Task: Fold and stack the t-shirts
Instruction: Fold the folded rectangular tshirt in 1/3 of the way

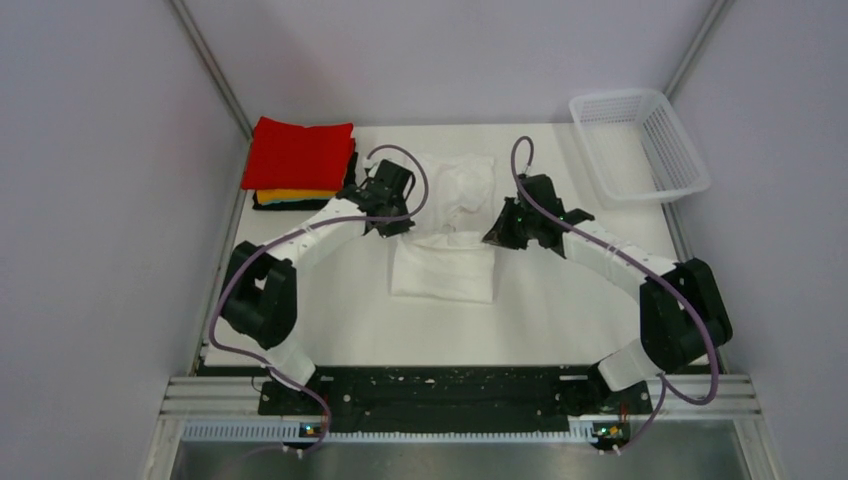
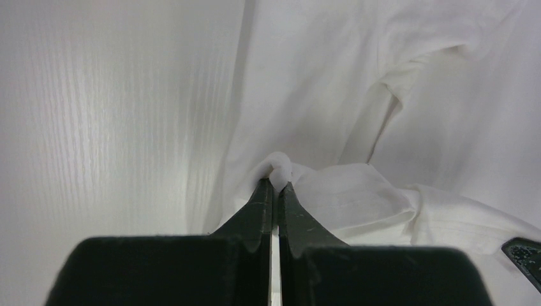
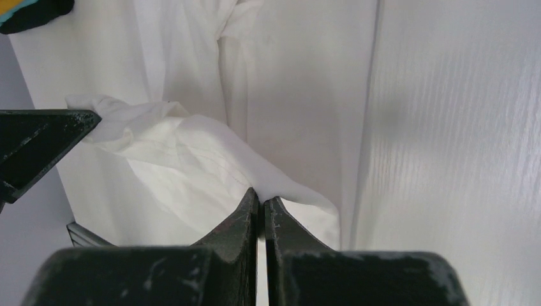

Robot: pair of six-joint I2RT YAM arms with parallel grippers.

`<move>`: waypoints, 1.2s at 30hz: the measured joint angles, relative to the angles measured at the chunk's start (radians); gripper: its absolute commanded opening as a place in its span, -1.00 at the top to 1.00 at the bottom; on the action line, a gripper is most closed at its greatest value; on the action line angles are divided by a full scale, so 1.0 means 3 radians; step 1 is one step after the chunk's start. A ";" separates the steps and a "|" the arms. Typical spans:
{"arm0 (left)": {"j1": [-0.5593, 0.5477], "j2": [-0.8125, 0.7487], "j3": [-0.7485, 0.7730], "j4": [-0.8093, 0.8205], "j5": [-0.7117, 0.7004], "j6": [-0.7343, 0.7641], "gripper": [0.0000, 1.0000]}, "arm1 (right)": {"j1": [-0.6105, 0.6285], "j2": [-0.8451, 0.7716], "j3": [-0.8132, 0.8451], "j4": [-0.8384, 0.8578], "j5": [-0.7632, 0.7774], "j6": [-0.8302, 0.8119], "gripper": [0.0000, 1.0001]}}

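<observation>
A thin white t-shirt (image 1: 450,225) lies partly folded mid-table, its near part flat and its far part bunched. My left gripper (image 1: 398,222) is shut on a pinch of the white t-shirt (image 2: 332,191) at its left side, cloth bulging past the fingertips (image 2: 265,197). My right gripper (image 1: 497,232) is shut on the white t-shirt (image 3: 191,159) at its right side, and lifted cloth stretches between the two grippers. A folded stack at the far left has a red t-shirt (image 1: 300,153) on top, an orange-yellow one (image 1: 295,195) under it and a black one (image 1: 290,205) at the bottom.
A white plastic mesh basket (image 1: 640,145) stands at the far right corner. The white table (image 1: 330,320) shows bare in front of the shirt. Grey walls close in on both sides. The left gripper's tip (image 3: 38,140) shows at the left of the right wrist view.
</observation>
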 measured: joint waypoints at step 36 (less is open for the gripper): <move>0.0196 -0.0889 -0.0732 -0.0174 0.0112 -0.0039 -0.97 | 0.0440 0.0212 -0.0109 0.0702 -0.0395 -0.0209 -0.97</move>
